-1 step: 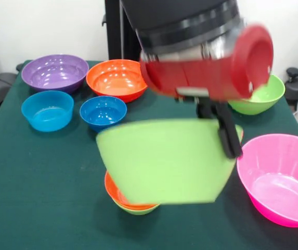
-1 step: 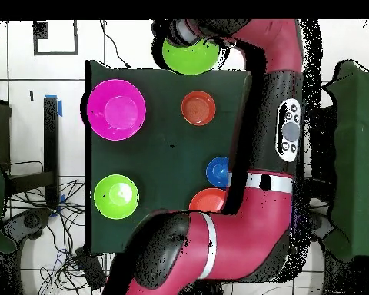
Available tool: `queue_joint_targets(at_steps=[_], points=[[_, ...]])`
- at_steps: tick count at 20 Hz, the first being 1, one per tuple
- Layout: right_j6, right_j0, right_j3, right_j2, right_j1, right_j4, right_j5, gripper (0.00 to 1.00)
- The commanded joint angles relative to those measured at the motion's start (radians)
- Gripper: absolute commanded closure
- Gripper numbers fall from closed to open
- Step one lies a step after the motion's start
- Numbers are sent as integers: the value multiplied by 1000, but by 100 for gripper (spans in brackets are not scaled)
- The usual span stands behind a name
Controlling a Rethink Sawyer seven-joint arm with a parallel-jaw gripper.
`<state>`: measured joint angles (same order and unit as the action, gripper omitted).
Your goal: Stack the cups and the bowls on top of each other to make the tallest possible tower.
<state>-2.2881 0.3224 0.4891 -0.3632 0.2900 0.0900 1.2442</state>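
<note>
My gripper (image 1: 225,133) is shut on the right rim of a large lime green bowl (image 1: 164,161), which hangs tilted and motion-blurred above the table's near edge. Just below its lower left edge stands the tower (image 1: 130,202): an orange bowl resting in a small green one, partly hidden by the held bowl. Whether the held bowl touches it I cannot tell. In the overhead view the held bowl (image 2: 190,52) shows near the table's top edge and the tower's orange bowl (image 2: 197,107) below it.
Loose bowls ring the table: purple (image 1: 55,72), orange (image 1: 116,78), blue (image 1: 47,109), a smaller blue (image 1: 103,112), lime green (image 1: 260,96) and a big pink one (image 1: 279,177). The arm (image 2: 272,154) covers one side of the table from overhead.
</note>
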Motion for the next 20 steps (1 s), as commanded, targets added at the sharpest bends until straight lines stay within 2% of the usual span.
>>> queue_joint_targets(at_steps=[1, 2, 6, 12, 20], points=[[46, 47, 378, -4, 195, 69, -78, 100], [44, 49, 404, 1, 198, 65, -95, 100], [11, 40, 381, 9, 95, 23, -128, 100], [-36, 32, 384, 17, 73, 37, -51, 100], [-44, 14, 401, 63, 37, -12, -118, 100]])
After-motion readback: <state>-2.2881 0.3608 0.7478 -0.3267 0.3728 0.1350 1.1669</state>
